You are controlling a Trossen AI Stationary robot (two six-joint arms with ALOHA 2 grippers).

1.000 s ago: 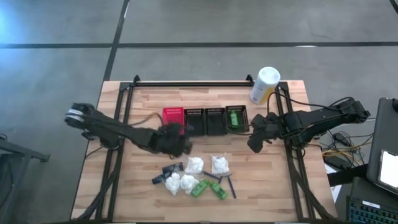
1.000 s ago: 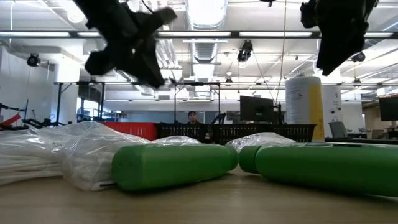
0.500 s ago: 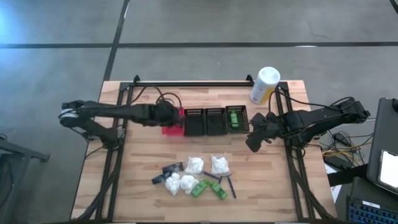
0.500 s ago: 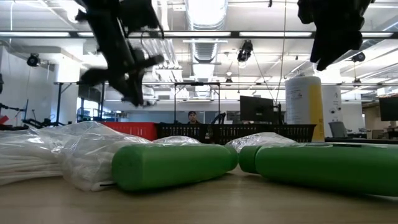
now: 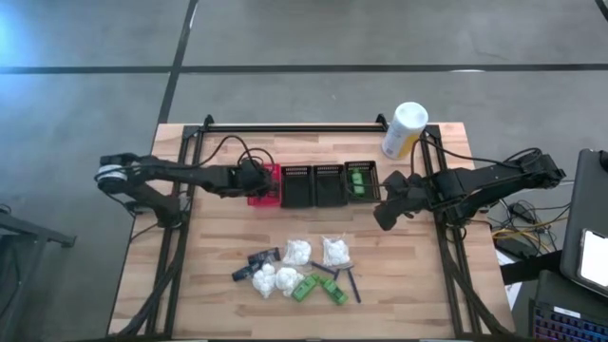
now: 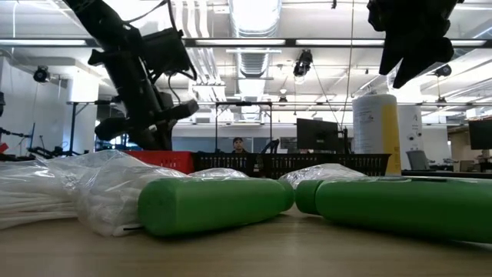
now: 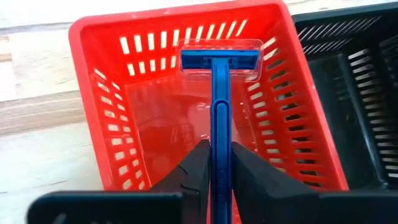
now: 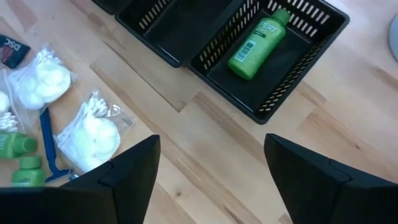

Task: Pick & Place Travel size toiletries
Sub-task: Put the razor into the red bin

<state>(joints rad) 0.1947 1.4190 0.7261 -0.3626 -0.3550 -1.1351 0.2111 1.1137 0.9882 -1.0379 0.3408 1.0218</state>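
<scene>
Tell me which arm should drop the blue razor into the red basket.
Left. Its gripper is shut on the blue razor with the head right over the red basket. The right gripper hangs open and empty beside the black baskets.

The wooden table (image 5: 218, 256) carries a row of four baskets at its middle: one red basket (image 5: 263, 184), then three black baskets (image 5: 328, 184). A white-and-yellow canister (image 5: 405, 129) lies near the far right corner. Toward the front sit white bundles (image 5: 297, 252), green bottles (image 5: 332, 292) and razors (image 5: 353, 283) clustered together.
</scene>
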